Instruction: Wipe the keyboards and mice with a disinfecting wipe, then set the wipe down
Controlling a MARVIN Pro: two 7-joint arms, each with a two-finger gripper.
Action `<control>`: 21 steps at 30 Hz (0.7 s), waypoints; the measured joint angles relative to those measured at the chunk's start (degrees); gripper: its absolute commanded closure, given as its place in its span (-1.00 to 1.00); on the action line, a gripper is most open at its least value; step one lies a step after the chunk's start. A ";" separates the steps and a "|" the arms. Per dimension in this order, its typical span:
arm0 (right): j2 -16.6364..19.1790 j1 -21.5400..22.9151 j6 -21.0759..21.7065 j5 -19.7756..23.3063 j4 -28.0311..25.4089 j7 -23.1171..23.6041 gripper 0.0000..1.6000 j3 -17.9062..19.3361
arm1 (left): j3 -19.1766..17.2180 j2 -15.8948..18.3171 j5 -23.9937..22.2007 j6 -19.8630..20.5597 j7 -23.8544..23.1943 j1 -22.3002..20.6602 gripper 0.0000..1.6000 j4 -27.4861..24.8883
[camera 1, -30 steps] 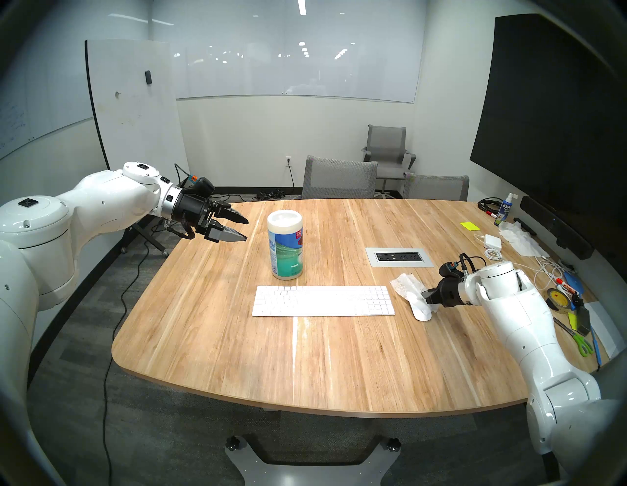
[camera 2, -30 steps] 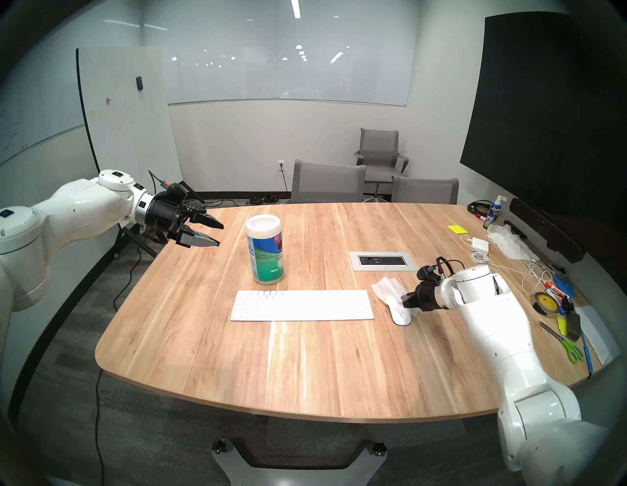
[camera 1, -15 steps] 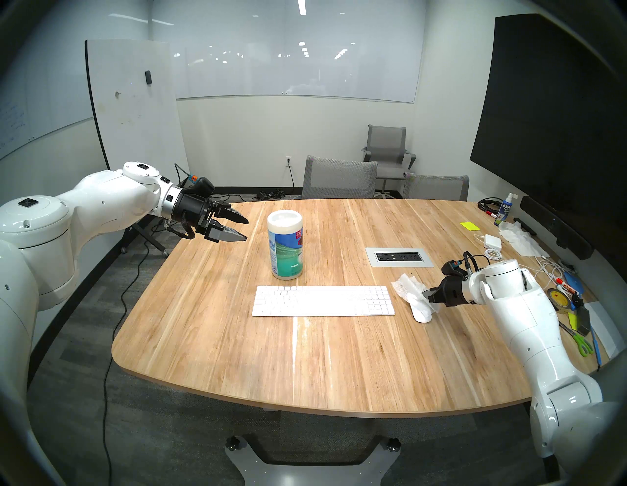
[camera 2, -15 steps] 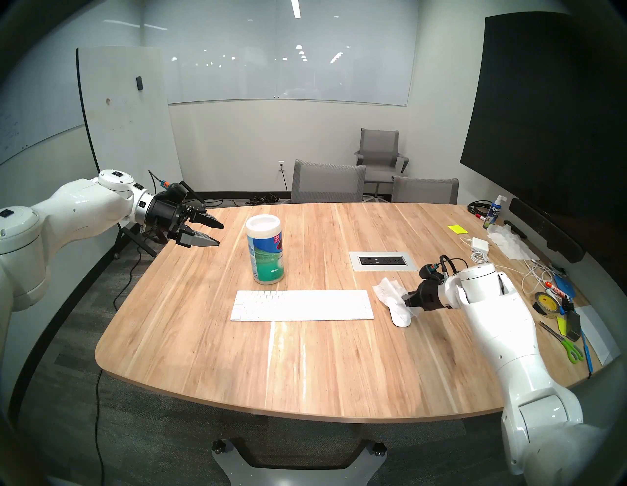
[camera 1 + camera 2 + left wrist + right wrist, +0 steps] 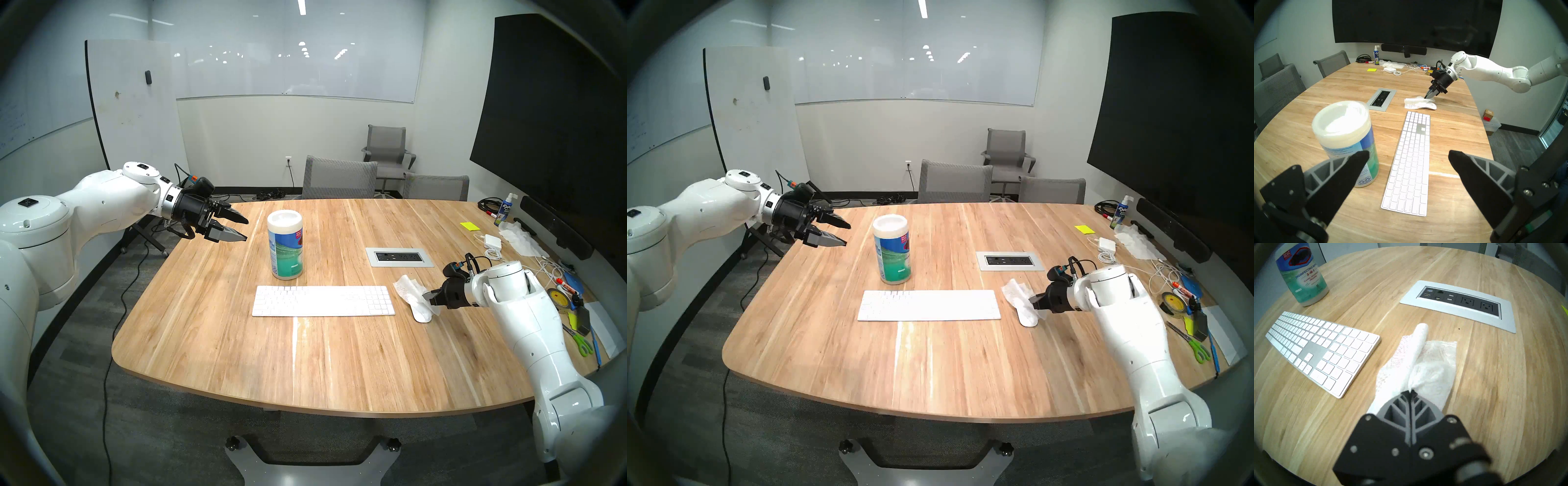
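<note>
The white keyboard (image 5: 322, 300) lies flat in the middle of the wooden table. To its right sits the white mouse (image 5: 422, 315), mostly covered by a crumpled white wipe (image 5: 409, 288). My right gripper (image 5: 426, 296) is shut on the wipe and holds it down on top of the mouse. In the right wrist view the wipe (image 5: 1423, 365) fans out ahead of the closed fingertips and hides the mouse. Far off at the table's left edge, my left gripper (image 5: 244, 229) hangs open and empty in the air, pointing toward the wipes canister (image 5: 285, 249).
A grey power outlet panel (image 5: 399, 257) is set into the table behind the mouse. Tape (image 5: 558, 298), scissors (image 5: 582, 344), cables and used wipes (image 5: 519, 239) crowd the right edge. Grey chairs (image 5: 339, 178) stand at the far side.
My right gripper has slid a little to the right and toward me, dragging the wipe across the mouse. The left arm has not moved.
</note>
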 measured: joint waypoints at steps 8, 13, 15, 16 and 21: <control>0.84 -2.34 1.14 0.26 -2.76 1.00 1.00 0.93 | 0.04 0.00 -0.03 -0.01 0.00 -0.01 -1.00 0.00; 1.20 -3.53 1.40 0.27 -3.79 1.36 1.00 1.30 | 0.08 -0.01 -0.06 -0.02 0.00 -0.03 -1.00 0.00; 1.32 -4.06 1.40 0.27 -4.11 1.46 1.00 1.44 | 0.11 -0.01 -0.09 -0.02 0.00 -0.03 -1.00 0.00; 1.35 -4.21 1.38 0.27 -4.17 1.49 1.00 1.47 | 0.12 -0.01 -0.09 -0.02 0.00 -0.03 -1.00 0.00; 1.53 -5.02 1.04 0.25 -4.49 1.66 1.00 1.65 | 0.16 -0.01 -0.14 -0.03 0.00 -0.05 -1.00 0.00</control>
